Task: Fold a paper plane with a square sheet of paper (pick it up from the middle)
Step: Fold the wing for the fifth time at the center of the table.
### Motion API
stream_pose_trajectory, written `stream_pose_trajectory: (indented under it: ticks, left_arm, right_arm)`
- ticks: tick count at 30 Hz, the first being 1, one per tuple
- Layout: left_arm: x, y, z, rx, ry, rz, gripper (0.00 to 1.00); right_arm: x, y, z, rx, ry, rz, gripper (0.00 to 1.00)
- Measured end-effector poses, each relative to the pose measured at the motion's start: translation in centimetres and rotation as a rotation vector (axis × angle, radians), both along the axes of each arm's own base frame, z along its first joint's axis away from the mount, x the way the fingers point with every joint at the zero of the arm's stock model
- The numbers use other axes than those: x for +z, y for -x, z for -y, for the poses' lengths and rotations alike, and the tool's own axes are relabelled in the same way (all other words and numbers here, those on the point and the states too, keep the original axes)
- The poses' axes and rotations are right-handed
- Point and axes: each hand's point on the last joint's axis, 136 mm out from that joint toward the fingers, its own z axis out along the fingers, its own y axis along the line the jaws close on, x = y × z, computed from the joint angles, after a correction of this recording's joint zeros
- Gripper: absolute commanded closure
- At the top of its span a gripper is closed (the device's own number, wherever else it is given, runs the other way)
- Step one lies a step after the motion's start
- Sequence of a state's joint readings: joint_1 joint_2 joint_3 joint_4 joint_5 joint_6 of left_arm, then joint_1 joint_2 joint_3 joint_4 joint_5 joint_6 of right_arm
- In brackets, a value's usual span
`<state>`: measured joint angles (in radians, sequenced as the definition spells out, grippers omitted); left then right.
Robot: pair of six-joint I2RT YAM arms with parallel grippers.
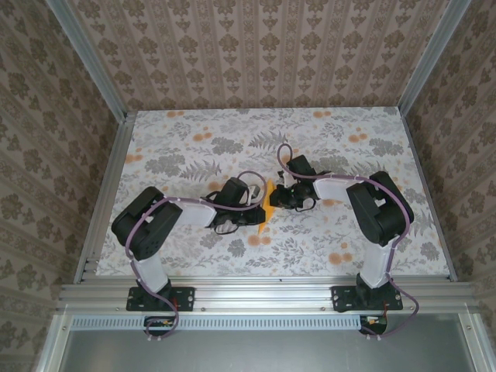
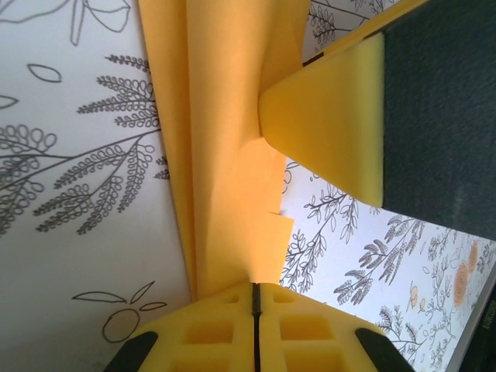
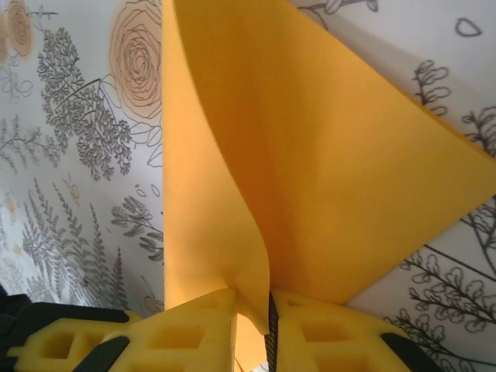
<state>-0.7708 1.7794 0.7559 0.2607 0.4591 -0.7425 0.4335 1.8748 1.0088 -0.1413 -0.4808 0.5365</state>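
My left pincer [image 2: 256,288] is pressed together on the folded orange sheet [image 2: 225,147] – the two yellow foam pads meet with the paper's lower edge caught between them. Out from that grip the sheet runs away as a long band with a crease down its length, and stepped layer edges show on its right side. My right pincer [image 3: 267,314] is slightly open around the sheet [image 3: 318,163]; the paper curls out of the narrow gap between its pads and fans into a broad flap ending in a sharp corner to the right. Seen from my left wrist, one pad [image 2: 333,132] of the right pincer presses into the paper from the side, just beyond my own grip.

From above, the left pincer [image 1: 249,208] and right pincer [image 1: 282,195] face each other near the middle of the table [image 1: 186,147], with the sheet [image 1: 267,203] as a narrow orange strip between them. Both arms are bent at the elbow, forearms low and reaching inward – the left from the left, the right from the right. Whether the paper touches the table I cannot tell.

Bare floral tabletop lies open on the far side and towards both side edges. Patterned walls [image 1: 256,46] close three sides, and a metal rail [image 1: 263,288] runs along the near edge.
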Motion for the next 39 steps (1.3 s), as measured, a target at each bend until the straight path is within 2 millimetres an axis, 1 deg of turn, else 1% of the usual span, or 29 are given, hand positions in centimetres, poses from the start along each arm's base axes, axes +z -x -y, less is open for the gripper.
stream_pose_trajectory:
  ticks: [5,7,9,10,13,15,16,20,25,29,32,39]
  left_arm:
    - [-0.1,-0.1,-0.1,0.013,0.006,0.005,0.93]
    - [-0.1,-0.1,-0.1,0.016,0.009,0.006,0.94]
    - [-0.1,-0.1,-0.1,0.018,0.009,0.006,0.95]
    - [-0.1,-0.1,-0.1,0.019,0.010,0.006,0.95]
    - [-0.2,-0.1,-0.1,0.020,0.015,0.011,0.96]
    - [-0.2,-0.1,-0.2,0.022,0.020,0.014,0.98]
    - [-0.1,-0.1,-0.1,0.022,0.023,0.016,0.98]
    - [-0.2,-0.1,-0.2,0.027,0.033,0.021,0.99]
    - [-0.1,0.0,-0.2,0.036,0.054,0.028,1.00]
    - [-0.1,0.0,-0.2,0.043,0.069,0.034,1.00]
    - [0.0,-0.1,-0.2,0.046,0.076,0.035,1.00]
    - [-0.1,-0.1,-0.2,0.049,0.079,0.034,1.00]
  right_arm:
    - [0.5,-0.4,-0.2,-0.032,-0.042,-0.008,0.75]
    - [1.1,-0.7,-0.1,-0.049,-0.054,0.001,0.75]
    - [2.4,-0.8,-0.1,-0.060,-0.070,0.026,0.76]
    - [3.4,-0.9,0.0,-0.064,-0.081,0.045,0.77]
    - [6.2,-1.1,-0.2,-0.072,-0.120,0.106,0.85]
    - [7.4,-1.1,-0.6,-0.067,-0.137,0.133,0.89]
    - [7.7,-1.0,-0.8,-0.064,-0.142,0.138,0.91]
    - [7.0,-0.3,-1.7,-0.049,-0.140,0.112,0.94]
    - [4.5,0.3,-2.8,-0.027,-0.116,0.049,0.96]
    - [2.6,0.1,-3.6,-0.024,-0.112,0.007,0.96]
    - [1.8,-0.1,-4.0,-0.023,-0.118,-0.016,0.96]
    - [0.7,-0.7,-4.3,-0.025,-0.113,-0.031,0.96]
